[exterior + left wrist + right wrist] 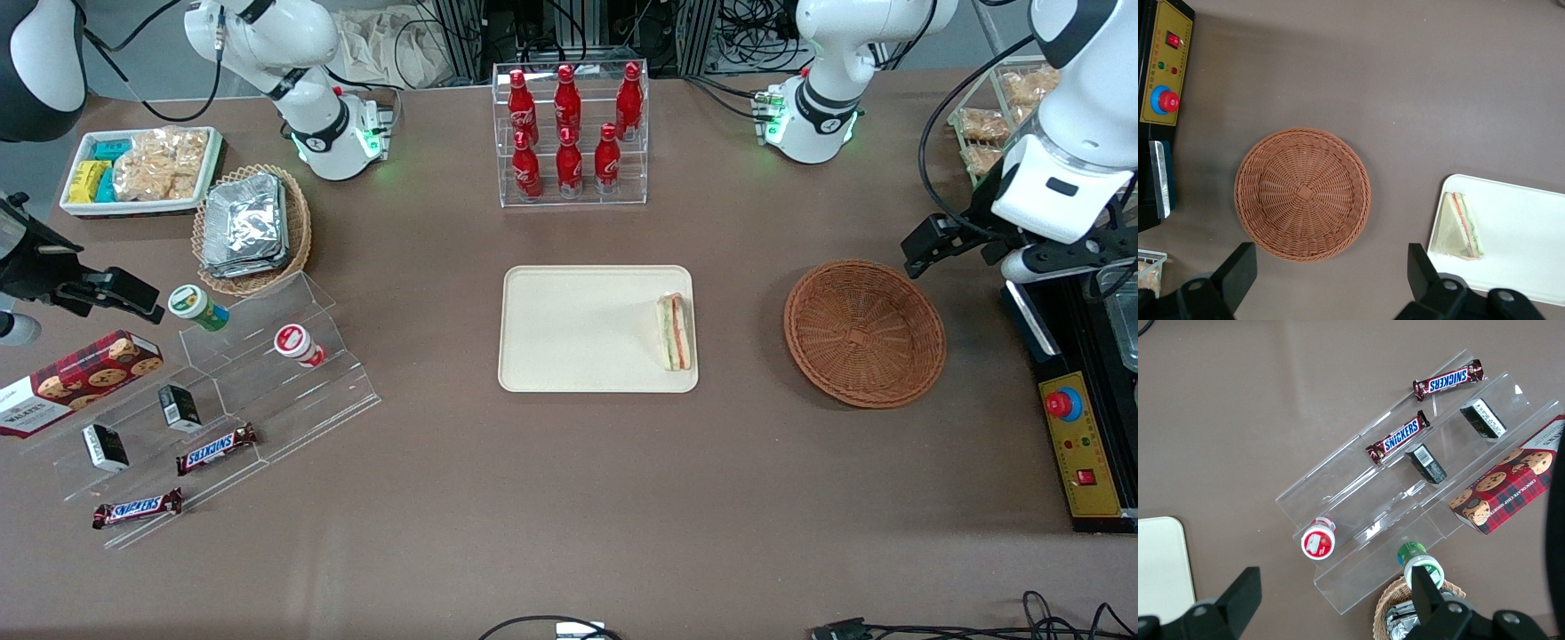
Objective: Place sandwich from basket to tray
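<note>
The sandwich (674, 332) (1460, 227) lies on the cream tray (578, 329) (1518, 233), at the tray's end nearest the basket, its green and red filling edge showing. The reddish-brown wicker basket (864, 332) (1303, 194) stands beside the tray toward the working arm's end, with nothing in it. My left gripper (923, 247) (1330, 275) hovers above the table just off the basket's rim, toward the working arm's end. It is open, and only bare table shows between its fingers (1239, 267).
A clear rack of red cola bottles (570, 133) stands farther from the front camera than the tray. A black and yellow control box with a red button (1080, 444) (1165, 63) lies at the working arm's table end. Foil-packet basket (252, 227) and acrylic snack shelf (222, 391) sit toward the parked arm's end.
</note>
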Controlling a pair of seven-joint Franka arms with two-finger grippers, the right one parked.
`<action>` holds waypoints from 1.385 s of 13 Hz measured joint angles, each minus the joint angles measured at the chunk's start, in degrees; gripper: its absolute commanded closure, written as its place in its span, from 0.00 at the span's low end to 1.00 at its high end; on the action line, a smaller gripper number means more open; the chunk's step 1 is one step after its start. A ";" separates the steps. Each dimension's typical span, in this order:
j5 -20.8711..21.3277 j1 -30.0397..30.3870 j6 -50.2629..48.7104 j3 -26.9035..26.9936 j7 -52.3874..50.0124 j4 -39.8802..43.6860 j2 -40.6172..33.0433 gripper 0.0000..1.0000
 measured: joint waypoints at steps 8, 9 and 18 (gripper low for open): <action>-0.03 0.75 -0.11 0.51 0.18 1.45 1.75 0.00; -0.03 0.73 -0.17 0.50 0.18 1.62 1.75 0.00; -0.19 -1.23 -1.87 -8.35 -6.32 1.61 7.17 0.00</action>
